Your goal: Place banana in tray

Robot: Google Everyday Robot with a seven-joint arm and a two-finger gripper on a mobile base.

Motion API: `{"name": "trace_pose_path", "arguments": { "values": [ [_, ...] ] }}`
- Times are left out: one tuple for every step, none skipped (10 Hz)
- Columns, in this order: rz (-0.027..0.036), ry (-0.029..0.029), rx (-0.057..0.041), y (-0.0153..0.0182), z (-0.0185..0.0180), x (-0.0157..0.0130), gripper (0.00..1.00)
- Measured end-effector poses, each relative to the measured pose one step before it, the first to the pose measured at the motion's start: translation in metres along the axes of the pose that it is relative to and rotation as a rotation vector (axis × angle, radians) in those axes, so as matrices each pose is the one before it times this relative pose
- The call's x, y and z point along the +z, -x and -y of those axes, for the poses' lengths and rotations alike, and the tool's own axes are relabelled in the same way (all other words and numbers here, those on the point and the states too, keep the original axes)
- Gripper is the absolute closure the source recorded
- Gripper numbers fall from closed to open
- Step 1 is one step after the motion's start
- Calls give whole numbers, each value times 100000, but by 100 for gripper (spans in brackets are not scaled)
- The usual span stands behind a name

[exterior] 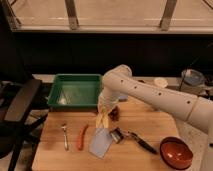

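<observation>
The green tray [75, 90] sits at the back left of the wooden table. My gripper [105, 106] hangs at the end of the white arm, just right of the tray's front right corner. It is shut on the banana [102, 118], a pale yellow fruit that dangles below it, lifted above the table. The banana hangs over the table near the blue pouch, outside the tray.
A blue pouch [100, 142], a carrot [82, 136] and a fork [65, 136] lie in front of the tray. A dark-handled tool [134, 139] and a red bowl [175, 152] lie to the right. A black chair [17, 107] stands at the left. Cups [160, 82] stand at the back right.
</observation>
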Motion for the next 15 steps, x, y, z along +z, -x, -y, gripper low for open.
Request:
{"name": "trace_pose_path", "arguments": {
  "values": [
    [83, 10, -167, 55, 81, 26, 100],
    [73, 61, -232, 59, 88, 50, 100],
    [-91, -5, 161, -19, -83, 2, 100],
    [-930, -856, -161, -124, 146, -173, 100],
    [-853, -732, -1473, -292, 621, -352, 100],
    [-604, -1047, -2362, -455, 1496, -343, 100],
    [-319, -1079, -2537, -896, 1949, -132, 100],
    [-281, -1349, -2010, -1289, 1837, -153, 100],
    [-102, -1348, -1442, -1273, 1388, -37, 100],
    [559, -2649, -1147, -1576, 1546, 5, 100],
    [268, -1670, -169, -1132, 801, -6, 100],
    [-28, -1770, -358, -1490, 1135, 83, 100],
    [56, -1759, -517, -1272, 1348, 244, 100],
    [615, -1610, -460, -1266, 1237, 586, 100],
    [649, -1321, -406, -930, 927, 809, 100]
  ]
}}
